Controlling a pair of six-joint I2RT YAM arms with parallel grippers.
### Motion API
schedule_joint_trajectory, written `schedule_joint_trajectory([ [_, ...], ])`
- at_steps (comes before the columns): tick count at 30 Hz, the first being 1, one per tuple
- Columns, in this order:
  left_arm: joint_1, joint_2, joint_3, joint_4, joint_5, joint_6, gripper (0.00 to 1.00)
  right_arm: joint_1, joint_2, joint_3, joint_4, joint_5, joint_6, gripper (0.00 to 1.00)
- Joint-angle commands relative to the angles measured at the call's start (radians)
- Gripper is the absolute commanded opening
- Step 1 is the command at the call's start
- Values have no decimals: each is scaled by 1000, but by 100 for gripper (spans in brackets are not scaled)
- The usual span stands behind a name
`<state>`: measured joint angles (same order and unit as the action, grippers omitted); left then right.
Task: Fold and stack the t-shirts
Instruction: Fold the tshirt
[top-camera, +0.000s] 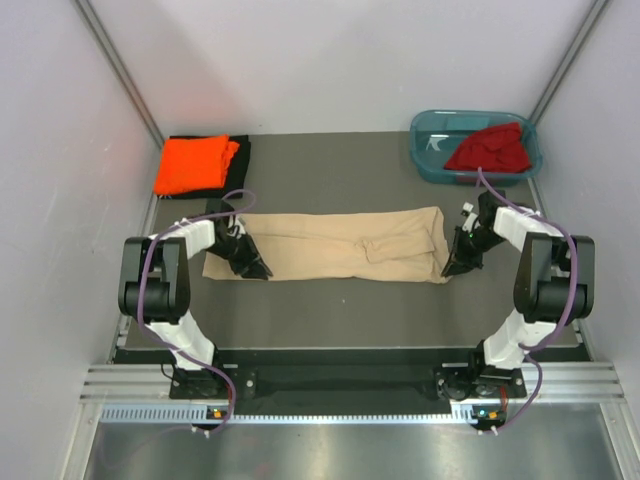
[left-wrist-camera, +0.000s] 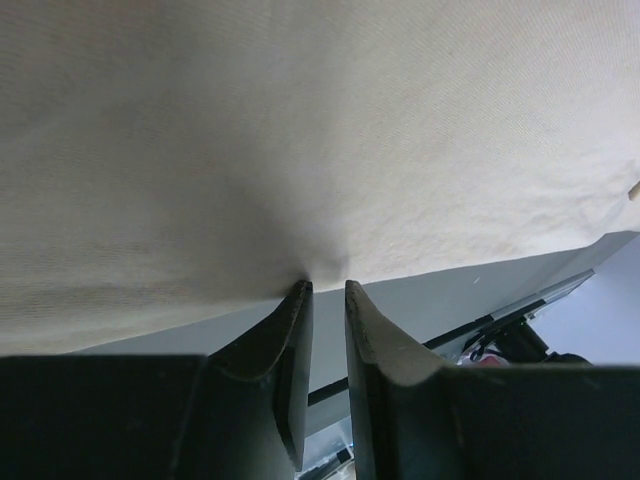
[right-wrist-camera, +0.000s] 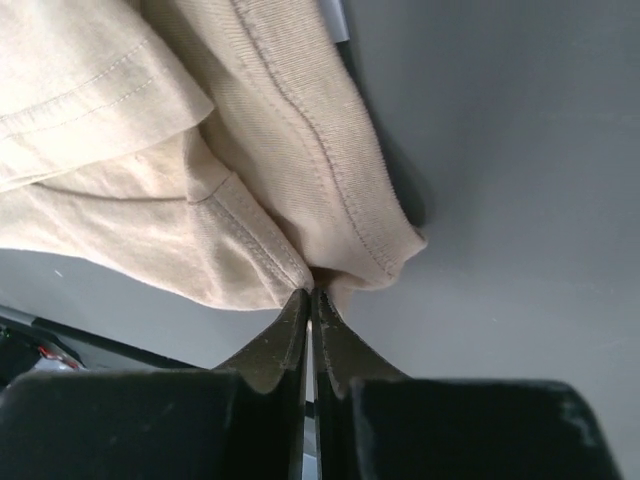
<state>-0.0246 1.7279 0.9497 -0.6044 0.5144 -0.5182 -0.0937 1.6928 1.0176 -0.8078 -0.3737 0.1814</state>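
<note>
Top external: beige t-shirt (top-camera: 340, 258) lies folded lengthwise on the counter (top-camera: 330, 315); left end effector (top-camera: 255, 268) pinches its 9 o'clock end, right end effector (top-camera: 450, 268) its 3 o'clock corner, likely to hold it taut.

Beige-tan t-shirt (top-camera: 340, 255), orange t-shirt (top-camera: 195, 165), dark red t-shirt (top-camera: 490, 150), possibly black t-shirt (top-camera: 243, 163)

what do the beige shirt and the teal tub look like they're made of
The beige t-shirt looks like soft matte knit cloth, probably cotton jersey: fine ribbed weave, stitched hems, limp folds. The teal tub looks like smooth, slightly see-through plastic: stiff rim and faint sheen, though small in view.
</note>
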Motion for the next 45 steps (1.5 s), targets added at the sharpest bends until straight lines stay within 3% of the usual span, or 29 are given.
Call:
schedule_joint_trajectory([
  [1,17,19,-8,22,-11,14,24,3,15,53,13,45,7,0],
  [14,60,41,-28,17,-5,52,24,-1,71,139,-24,157,0,0],
  [20,68,42,-22,11,-5,64,24,-1,65,79,-34,177,0,0],
  [27,68,44,-3,-4,9,78,24,-1,93,110,-28,130,3,0],
  [31,66,27,9,-12,22,87,24,0,73,180,-65,107,1,11],
  [38,66,-19,44,-29,91,90,25,35,18,295,-140,49,23,22],
  [45,64,-67,69,-41,119,72,26,130,21,228,-38,-77,128,20],
])
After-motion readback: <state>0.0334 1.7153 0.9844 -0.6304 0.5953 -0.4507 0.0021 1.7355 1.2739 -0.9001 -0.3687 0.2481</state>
